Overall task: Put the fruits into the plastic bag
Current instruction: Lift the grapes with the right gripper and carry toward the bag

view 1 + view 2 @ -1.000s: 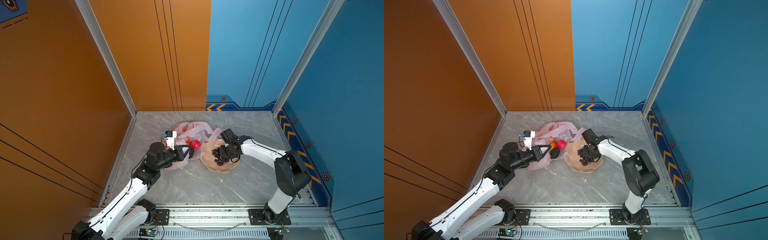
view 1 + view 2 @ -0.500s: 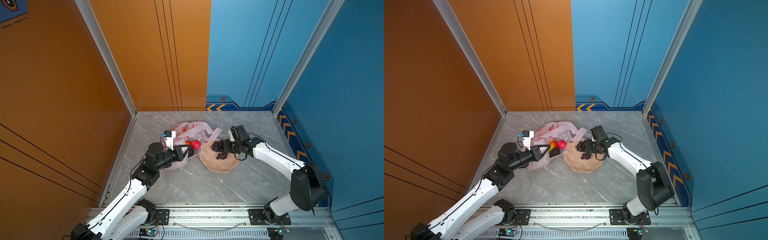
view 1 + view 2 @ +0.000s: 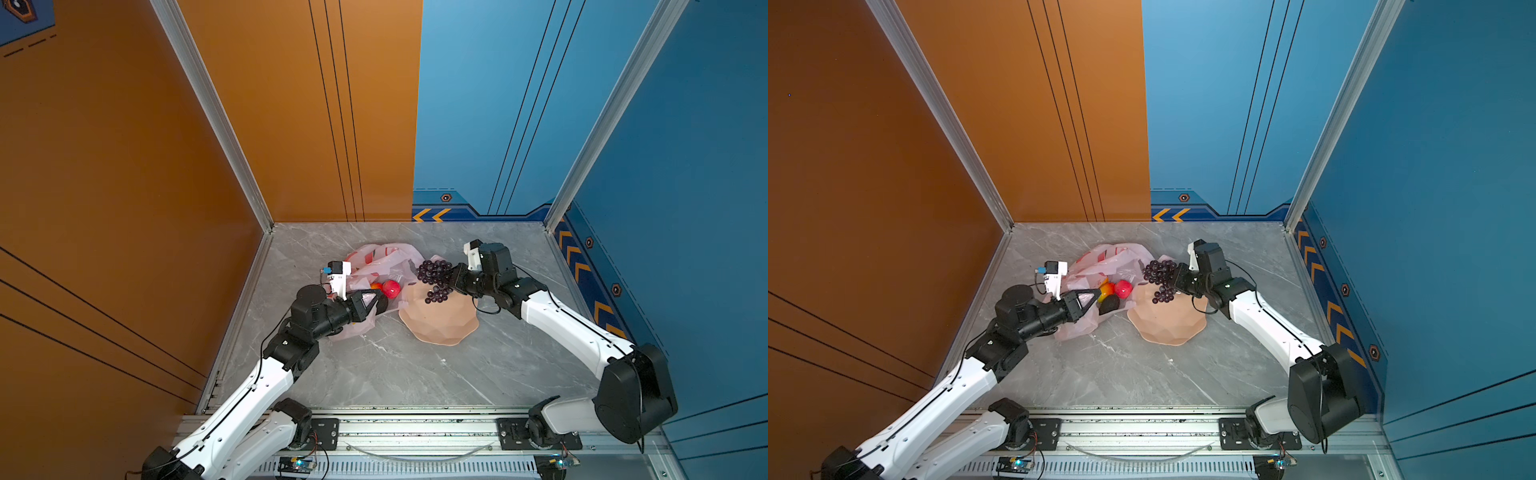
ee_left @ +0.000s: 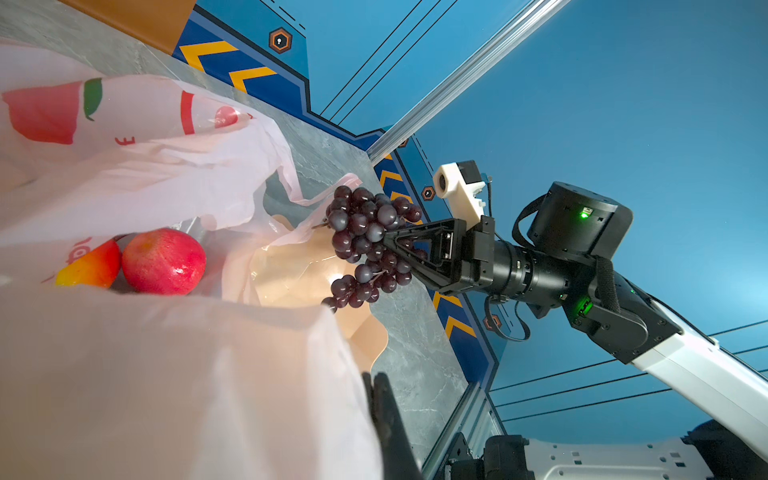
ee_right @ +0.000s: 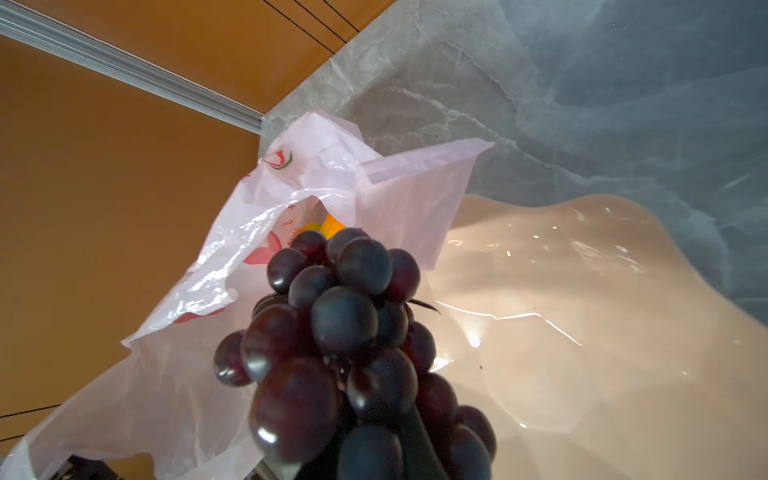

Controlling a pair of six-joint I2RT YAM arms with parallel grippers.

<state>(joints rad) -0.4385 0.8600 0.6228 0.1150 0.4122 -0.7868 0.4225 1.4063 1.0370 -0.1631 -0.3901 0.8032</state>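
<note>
My right end effector (image 4: 388,245), clamped on the purple toy grape bunch (image 3: 434,276), has lifted it off the peach scalloped bowl (image 3: 440,328) to just beside the mouth of the translucent pale-pink plastic bag (image 3: 374,255), whose rim my left end effector (image 3: 1096,296) holds open, so dropping in looks next.

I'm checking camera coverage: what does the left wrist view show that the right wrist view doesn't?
Only the left wrist view shows the red apple inside the plastic bag, plus the whole right gripper shut on the grape bunch. Only the right wrist view shows the metal post between the orange walls. Both show the grape bunch, the plastic bag and the peach bowl.
</note>
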